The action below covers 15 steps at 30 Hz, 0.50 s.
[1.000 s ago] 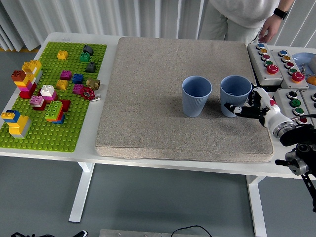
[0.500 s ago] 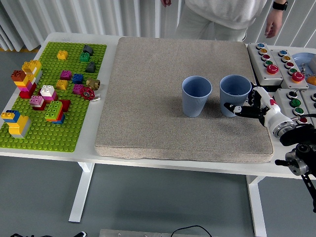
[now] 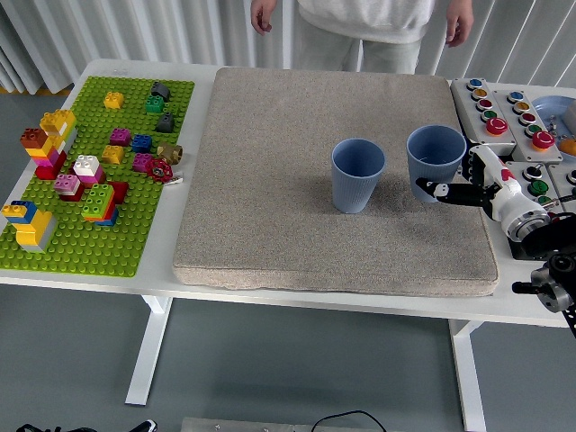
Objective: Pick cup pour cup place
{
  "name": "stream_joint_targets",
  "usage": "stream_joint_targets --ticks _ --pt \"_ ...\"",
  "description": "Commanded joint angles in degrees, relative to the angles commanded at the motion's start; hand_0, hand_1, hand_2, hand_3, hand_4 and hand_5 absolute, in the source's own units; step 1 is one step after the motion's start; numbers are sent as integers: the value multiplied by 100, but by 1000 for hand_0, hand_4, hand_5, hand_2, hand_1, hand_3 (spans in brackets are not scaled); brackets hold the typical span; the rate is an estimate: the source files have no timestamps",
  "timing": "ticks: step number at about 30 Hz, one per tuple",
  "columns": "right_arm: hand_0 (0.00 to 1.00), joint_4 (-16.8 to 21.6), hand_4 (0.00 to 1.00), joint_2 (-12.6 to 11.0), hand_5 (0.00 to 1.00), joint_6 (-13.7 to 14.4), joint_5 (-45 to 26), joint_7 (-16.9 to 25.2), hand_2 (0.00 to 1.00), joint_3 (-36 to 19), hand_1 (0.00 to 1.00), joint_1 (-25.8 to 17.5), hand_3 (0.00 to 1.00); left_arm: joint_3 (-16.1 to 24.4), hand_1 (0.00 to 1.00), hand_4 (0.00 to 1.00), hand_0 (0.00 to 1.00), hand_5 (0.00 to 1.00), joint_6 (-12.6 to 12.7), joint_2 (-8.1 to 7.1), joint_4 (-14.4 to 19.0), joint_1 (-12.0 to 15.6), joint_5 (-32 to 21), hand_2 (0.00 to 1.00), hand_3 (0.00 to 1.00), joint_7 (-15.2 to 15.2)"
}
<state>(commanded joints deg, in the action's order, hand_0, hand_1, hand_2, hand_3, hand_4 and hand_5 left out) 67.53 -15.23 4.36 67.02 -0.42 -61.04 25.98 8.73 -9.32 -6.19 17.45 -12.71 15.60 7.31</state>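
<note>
A white table point(image 3: 108, 274) on white legs stood over a grey floor point(image 3: 72, 360). Pale vertical blinds point(image 3: 135, 31) hung behind it. The light was even and soft.

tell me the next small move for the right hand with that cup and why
Probably carry the right cup leftward, toward the left cup, before tipping. The right hand grips the right cup at its side, and it looks raised off the grey mat, but a gap separates the two cups, so pouring now would likely miss.
</note>
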Motion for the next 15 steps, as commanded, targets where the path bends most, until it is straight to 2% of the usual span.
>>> stream_joint_targets --ticks 5,15 --pt "805 218 745 -138 146 71 264 -90 656 115 727 83 731 -10 818 499 776 998 2 -9 -3 -10 -13 836 763 -6" --pt "807 419 740 -151 140 187 664 -199 658 234 727 193 732 -17 818 498 776 998 5 -14 -6 -15 -31 836 763 -9"
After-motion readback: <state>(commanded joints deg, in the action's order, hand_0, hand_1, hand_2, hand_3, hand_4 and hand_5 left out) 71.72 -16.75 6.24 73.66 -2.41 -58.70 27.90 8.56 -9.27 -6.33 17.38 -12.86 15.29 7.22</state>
